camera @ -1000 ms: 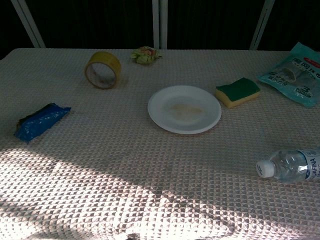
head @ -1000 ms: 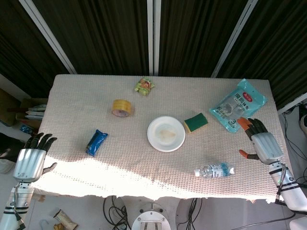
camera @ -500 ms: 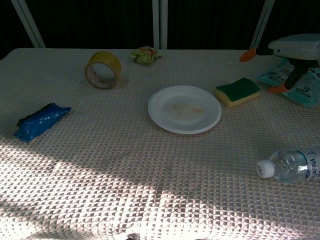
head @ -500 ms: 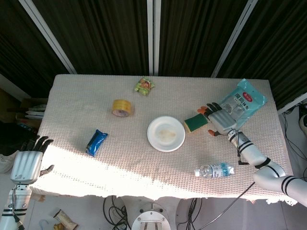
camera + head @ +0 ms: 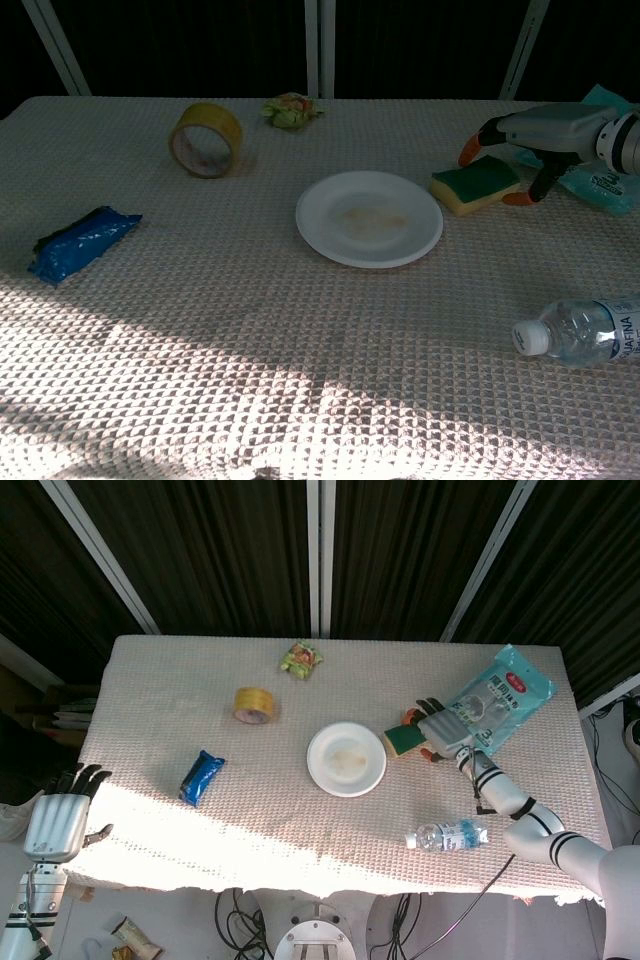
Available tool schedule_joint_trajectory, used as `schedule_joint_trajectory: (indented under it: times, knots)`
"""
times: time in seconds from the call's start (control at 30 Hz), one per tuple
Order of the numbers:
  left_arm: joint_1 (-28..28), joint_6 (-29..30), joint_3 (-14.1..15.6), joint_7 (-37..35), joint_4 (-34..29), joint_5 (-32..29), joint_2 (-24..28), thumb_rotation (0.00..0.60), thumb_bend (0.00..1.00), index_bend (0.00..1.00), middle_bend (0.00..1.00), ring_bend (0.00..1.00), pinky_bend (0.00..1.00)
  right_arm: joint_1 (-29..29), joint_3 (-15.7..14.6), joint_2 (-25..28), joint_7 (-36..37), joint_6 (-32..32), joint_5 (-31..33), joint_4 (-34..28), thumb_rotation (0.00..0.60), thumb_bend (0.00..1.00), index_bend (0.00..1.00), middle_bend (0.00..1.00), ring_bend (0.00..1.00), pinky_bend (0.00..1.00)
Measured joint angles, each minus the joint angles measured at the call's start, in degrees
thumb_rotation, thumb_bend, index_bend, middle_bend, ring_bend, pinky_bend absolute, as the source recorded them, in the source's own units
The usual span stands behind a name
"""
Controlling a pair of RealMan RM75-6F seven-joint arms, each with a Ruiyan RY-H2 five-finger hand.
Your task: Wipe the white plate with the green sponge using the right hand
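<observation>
The right hand (image 5: 545, 140) hangs just over the green sponge (image 5: 475, 184) with its fingers spread apart, holding nothing. The sponge lies on the table (image 5: 300, 330) right beside the white plate (image 5: 369, 218). The left hand (image 5: 60, 818) waits off the table's edge, fingers apart, well away from everything
</observation>
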Motion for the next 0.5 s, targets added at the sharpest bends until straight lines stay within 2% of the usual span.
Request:
schedule_joint_trajectory:
  times: [0.37,0.5]
  knots:
    - [-0.14,-0.24,0.05,0.09,-0.01,-0.36,-0.08,0.6,0.09,0.25,0.2,0.15,0.2,1.04,-2.02,-3.75,5.0,3.6,-2.33,7.08,0.6,0.3,0.43,0.27,0.09,0.15]
    - [-0.15,-0.29,0.07,0.23,-0.23,-0.54,-0.04,0.6,0.09,0.25,0.2,0.15,0.2,1.27,-2.56,-4.94,6.27,4.92,-2.88,9.22,0.6,0.33,0.52,0.32,0.14,0.18]
